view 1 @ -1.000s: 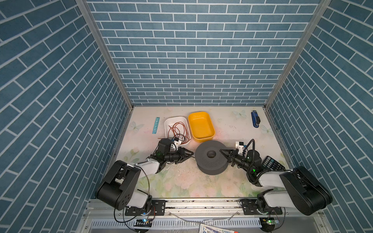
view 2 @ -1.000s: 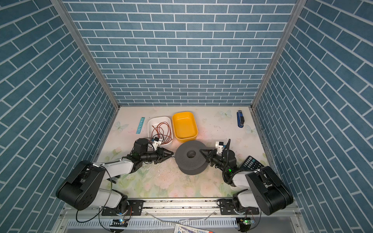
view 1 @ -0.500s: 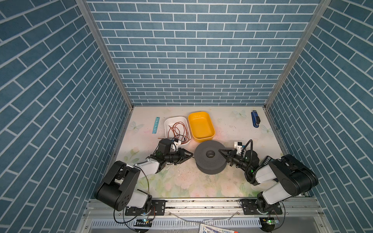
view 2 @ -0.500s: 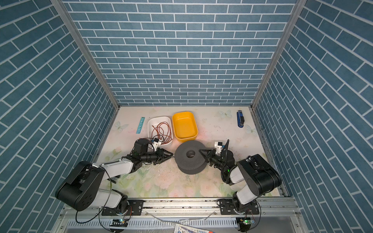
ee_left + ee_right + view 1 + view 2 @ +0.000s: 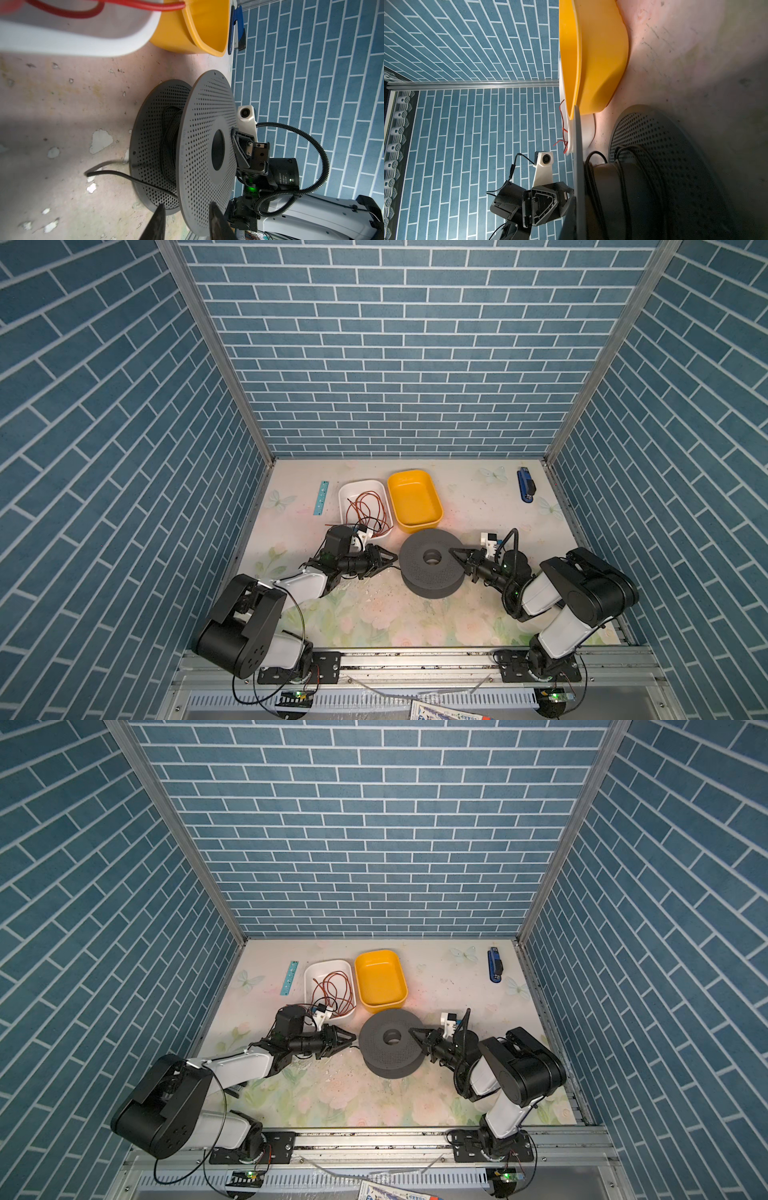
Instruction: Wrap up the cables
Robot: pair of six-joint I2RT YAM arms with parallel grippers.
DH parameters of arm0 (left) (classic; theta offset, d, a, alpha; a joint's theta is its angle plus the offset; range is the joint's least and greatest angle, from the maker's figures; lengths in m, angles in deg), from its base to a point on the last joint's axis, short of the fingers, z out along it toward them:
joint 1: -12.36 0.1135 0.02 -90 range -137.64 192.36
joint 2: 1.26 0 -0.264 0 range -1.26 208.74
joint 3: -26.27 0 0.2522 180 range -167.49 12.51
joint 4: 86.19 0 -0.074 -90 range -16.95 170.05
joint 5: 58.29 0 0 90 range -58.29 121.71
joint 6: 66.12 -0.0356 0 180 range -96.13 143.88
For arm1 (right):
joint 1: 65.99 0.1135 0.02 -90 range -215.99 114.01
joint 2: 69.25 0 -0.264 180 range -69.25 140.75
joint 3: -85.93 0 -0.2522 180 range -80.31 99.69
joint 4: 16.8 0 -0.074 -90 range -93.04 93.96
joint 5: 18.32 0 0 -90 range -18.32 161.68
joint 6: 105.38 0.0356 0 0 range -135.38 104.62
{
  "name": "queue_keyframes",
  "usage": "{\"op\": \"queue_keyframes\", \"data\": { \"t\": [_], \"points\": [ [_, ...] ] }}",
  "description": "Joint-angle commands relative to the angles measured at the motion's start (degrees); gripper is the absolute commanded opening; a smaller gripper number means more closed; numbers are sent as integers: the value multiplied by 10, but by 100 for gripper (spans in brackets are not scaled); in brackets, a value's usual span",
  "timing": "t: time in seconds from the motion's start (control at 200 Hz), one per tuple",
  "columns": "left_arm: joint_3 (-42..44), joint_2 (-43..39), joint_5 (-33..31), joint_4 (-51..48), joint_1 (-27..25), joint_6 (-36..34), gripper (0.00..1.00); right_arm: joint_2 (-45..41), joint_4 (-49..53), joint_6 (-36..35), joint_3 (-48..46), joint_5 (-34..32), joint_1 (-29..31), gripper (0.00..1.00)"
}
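done: cable mostly wound on spool
remaining: short tail loose on table
left gripper: spread, empty
right gripper: pinching spool's top disc

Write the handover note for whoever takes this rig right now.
Left gripper: open, nothing visibly held, at the spool edge.
Right gripper: shut, apparently pinching the spool's top flange; its lower finger is hidden.
Cable: several turns on the core, loose tail on the table by the left gripper.
Done: part wound.
Left: pick up the tail and wind it on.
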Motion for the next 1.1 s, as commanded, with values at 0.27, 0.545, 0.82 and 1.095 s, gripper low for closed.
{"op": "queue_keyframes", "data": {
  "t": [0.27, 0.545, 0.82, 1.095],
  "points": [
    [-7, -16, 5, -14, 4, -16, 38, 25, 23, -38, -6, -36, -2, 28],
    [-18, -30, 9, -38, 5, -25, 43, -38, 84, -55, -10, -47, -2, 71],
    [-45, -65, 10, -110, 12, -53, 50, -293, 463, -152, 18, -116, -3, 84],
    [-123, -113, -6, -266, 49, -136, 73, -568, 898, -299, 115, -295, -5, 98]
  ]
}}
